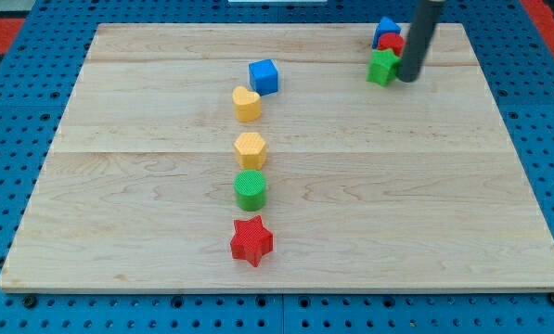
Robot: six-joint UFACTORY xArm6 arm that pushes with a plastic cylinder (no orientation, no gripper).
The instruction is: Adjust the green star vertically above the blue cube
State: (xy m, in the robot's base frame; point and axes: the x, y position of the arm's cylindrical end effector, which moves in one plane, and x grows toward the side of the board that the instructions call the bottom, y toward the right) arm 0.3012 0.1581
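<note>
The green star (pixel 381 67) lies near the view's top right on the wooden board (pixel 425 204). My tip (pixel 407 78) stands right beside it, touching its right side. The blue cube (pixel 264 76) sits well to the star's left, near the top middle of the board. A red block (pixel 392 44) and a blue block (pixel 386 29) sit just above the green star, close against it and partly hidden by each other.
Below the blue cube runs a line of blocks toward the view's bottom: a yellow heart (pixel 246 103), a yellow hexagon (pixel 251 149), a green cylinder (pixel 251 189) and a red star (pixel 251 240). A blue pegboard surrounds the board.
</note>
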